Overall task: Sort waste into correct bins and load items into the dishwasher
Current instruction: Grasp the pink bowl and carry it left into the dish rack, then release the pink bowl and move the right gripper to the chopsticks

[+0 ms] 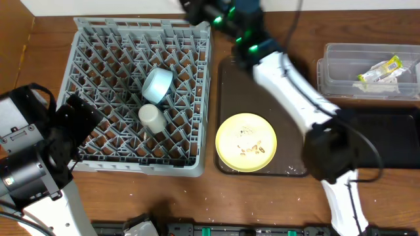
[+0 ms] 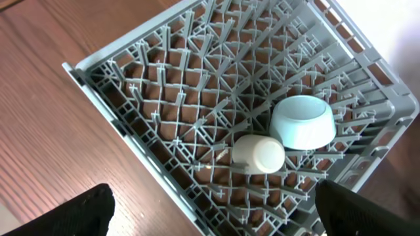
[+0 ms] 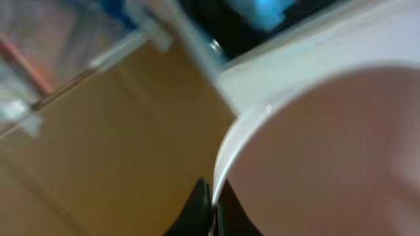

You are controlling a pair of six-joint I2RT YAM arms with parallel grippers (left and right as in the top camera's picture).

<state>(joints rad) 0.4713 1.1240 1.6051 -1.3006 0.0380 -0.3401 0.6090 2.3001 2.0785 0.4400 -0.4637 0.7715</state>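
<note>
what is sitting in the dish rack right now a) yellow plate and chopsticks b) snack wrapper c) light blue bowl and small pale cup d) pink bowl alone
c: the light blue bowl and small pale cup lie among the pegs of the dish rack; the yellow plate is on the tray beside it.

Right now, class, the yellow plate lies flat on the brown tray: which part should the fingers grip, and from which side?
Grip the yellow plate by its bare rim, from above. It lies flat with food scraps in its middle, so only the rim is clean. Approach its far edge, probably: bare brown tray shows there, while the dish rack crowds its left.
</note>
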